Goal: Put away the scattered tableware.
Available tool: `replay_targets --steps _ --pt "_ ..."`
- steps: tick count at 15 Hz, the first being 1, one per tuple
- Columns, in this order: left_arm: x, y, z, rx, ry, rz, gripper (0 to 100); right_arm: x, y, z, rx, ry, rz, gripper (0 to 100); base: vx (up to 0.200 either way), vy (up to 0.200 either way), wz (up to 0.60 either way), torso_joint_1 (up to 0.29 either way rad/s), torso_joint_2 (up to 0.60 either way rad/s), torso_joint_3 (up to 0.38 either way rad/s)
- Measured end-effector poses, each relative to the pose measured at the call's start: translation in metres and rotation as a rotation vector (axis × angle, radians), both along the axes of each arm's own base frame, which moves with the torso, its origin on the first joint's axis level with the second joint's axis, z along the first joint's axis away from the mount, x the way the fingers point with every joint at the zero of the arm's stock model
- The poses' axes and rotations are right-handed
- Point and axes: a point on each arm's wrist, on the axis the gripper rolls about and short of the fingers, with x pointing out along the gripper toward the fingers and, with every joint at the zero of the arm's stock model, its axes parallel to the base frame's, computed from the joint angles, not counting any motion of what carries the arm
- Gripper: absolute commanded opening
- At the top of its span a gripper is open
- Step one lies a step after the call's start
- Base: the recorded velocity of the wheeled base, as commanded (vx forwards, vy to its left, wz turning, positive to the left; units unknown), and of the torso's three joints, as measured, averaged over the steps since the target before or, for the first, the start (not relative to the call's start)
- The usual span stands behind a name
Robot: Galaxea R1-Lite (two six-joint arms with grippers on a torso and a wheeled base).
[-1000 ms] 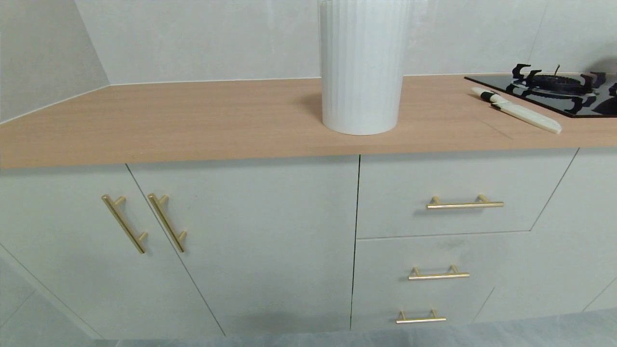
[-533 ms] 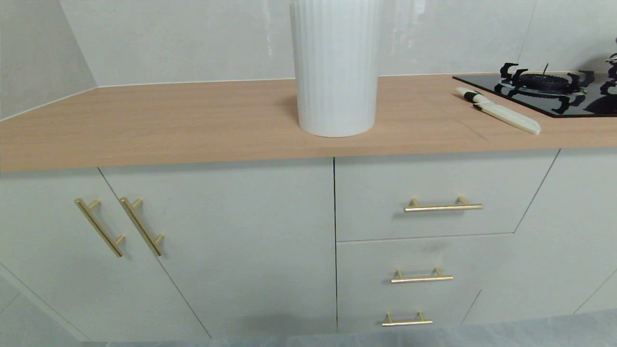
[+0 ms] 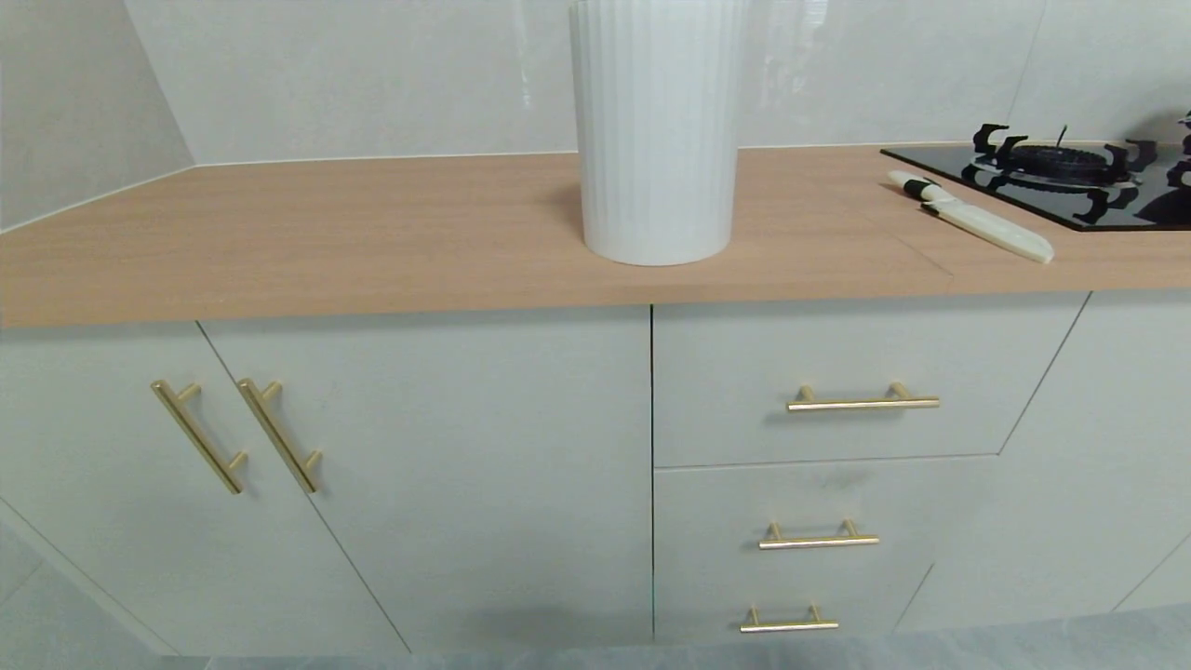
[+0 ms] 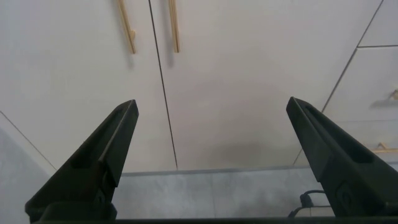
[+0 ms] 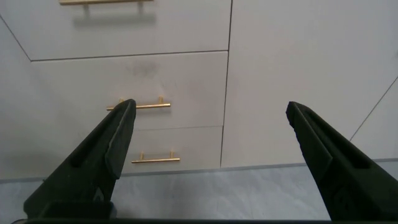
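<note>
Pretty soft, even light, nothing blown out. A faint shadow is thrown left of the white ribbed container [image 3: 657,130] onto the countertop [image 3: 326,233], so the light is reckoned to come from above and to its right. Streaky glare is picked up on the wall tiles [image 3: 791,56] just right of the container's top. Reflections are caught in the glossy hob [image 3: 1051,186] far right of it. Below it, cabinet lines are splayed outward towards the edges.
</note>
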Motion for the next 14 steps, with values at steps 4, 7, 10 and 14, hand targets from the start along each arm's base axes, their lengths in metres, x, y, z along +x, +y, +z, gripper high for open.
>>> replay_targets --steps 4,7,10,14 --pt "0.0 0.0 0.0 0.0 0.0 -0.001 100 0.0 0.0 0.0 0.0 0.0 0.0 100 0.2 0.0 0.0 -0.003 0.0 0.004" --pt "0.0 0.0 0.0 0.0 0.0 0.0 100 0.0 0.0 0.0 0.0 0.0 0.0 100 0.133 0.0 0.0 0.003 0.0 0.005" --pt "0.0 0.0 0.0 0.0 0.0 -0.001 100 0.0 0.0 0.0 0.0 0.0 -0.001 100 0.0 0.0 0.0 0.0 0.0 0.0" --pt "0.0 0.0 0.0 0.0 0.0 0.0 100 0.0 0.0 0.0 0.0 0.0 -0.001 100 0.0 0.0 0.0 0.0 0.0 0.0"
